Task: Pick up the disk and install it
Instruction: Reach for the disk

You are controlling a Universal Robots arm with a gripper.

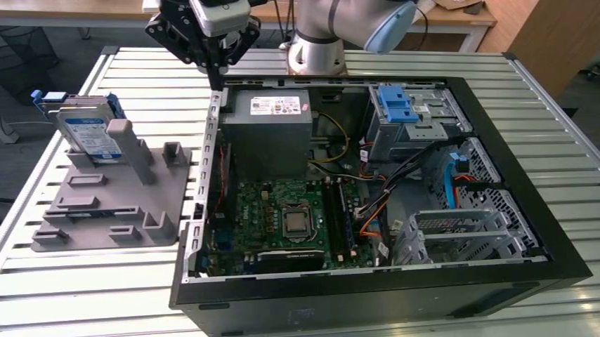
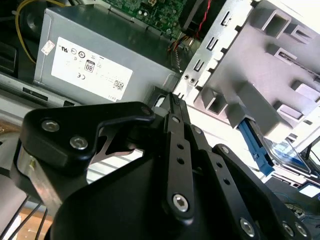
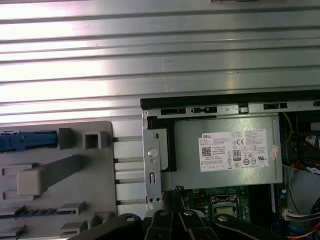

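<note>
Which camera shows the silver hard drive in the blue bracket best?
The exterior view: the silver hard drive in its blue bracket stands in the grey plastic fixture, label plainly visible. The second wrist view catches part of it behind the fixture; the first wrist view, a blue edge.

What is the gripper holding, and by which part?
Nothing. The gripper is empty; the flat silver blue-framed disk stands in the grey plastic fixture, apart from it.
</note>
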